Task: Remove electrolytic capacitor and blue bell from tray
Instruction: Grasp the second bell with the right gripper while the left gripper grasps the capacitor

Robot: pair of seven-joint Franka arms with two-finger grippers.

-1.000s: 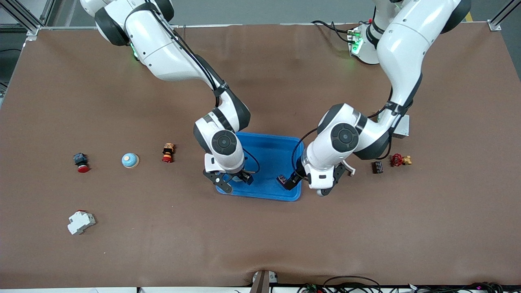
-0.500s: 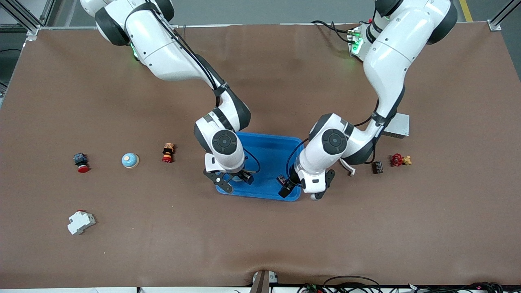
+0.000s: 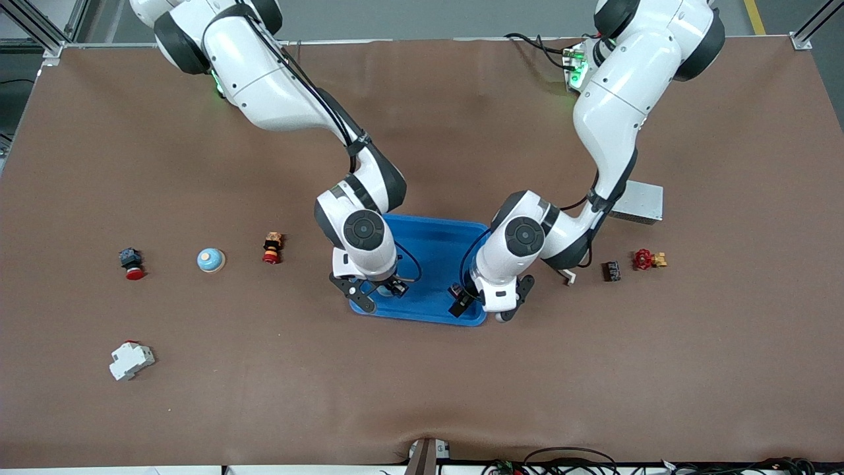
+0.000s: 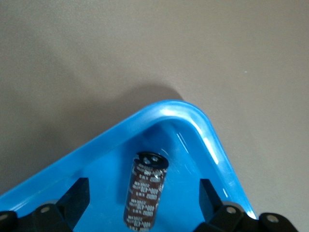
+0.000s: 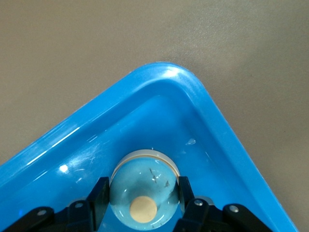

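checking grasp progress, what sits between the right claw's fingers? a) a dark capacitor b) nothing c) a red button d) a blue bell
d: in the right wrist view the right claw has its fingers against both sides of the blue bell, in a corner of the tray.

- A robotics lab bench: a brown-matted table (image 3: 422,369) framed by aluminium rails (image 3: 39,30).
- Around the blue tray (image 3: 435,244) lie small industrial parts: push-buttons (image 3: 132,262), a white circuit breaker (image 3: 131,360), a grey metal box (image 3: 637,202).

The brown table (image 3: 422,382) carries the blue tray (image 3: 435,247), a grey metal box (image 3: 638,201) and scattered small parts.
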